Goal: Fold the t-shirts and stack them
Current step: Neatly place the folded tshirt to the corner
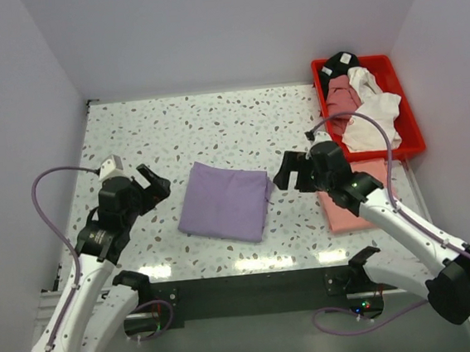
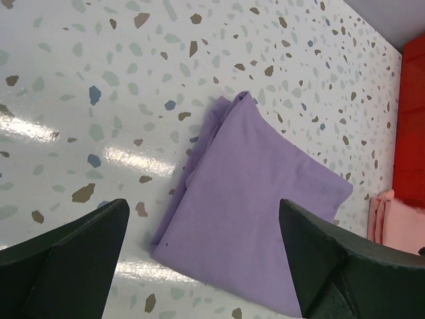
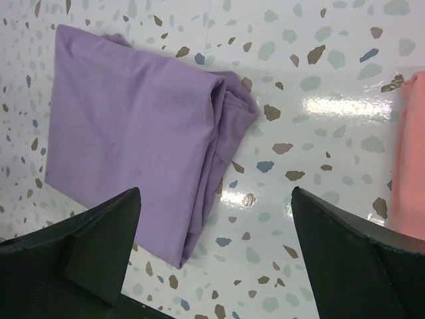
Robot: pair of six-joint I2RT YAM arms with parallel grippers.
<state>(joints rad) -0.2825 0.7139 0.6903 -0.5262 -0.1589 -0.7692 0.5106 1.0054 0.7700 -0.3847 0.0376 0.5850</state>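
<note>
A folded lavender-purple t-shirt lies flat on the speckled table between the two arms; it also shows in the left wrist view and the right wrist view. A folded salmon-pink t-shirt lies at the right, partly under the right arm; its edge shows in the left wrist view and the right wrist view. My left gripper is open and empty, left of the purple shirt. My right gripper is open and empty, just right of it. Neither touches cloth.
A red plastic bin at the back right holds a heap of white, dusty-rose and black shirts. White walls close the table at the back and both sides. The speckled tabletop stretches behind the purple shirt.
</note>
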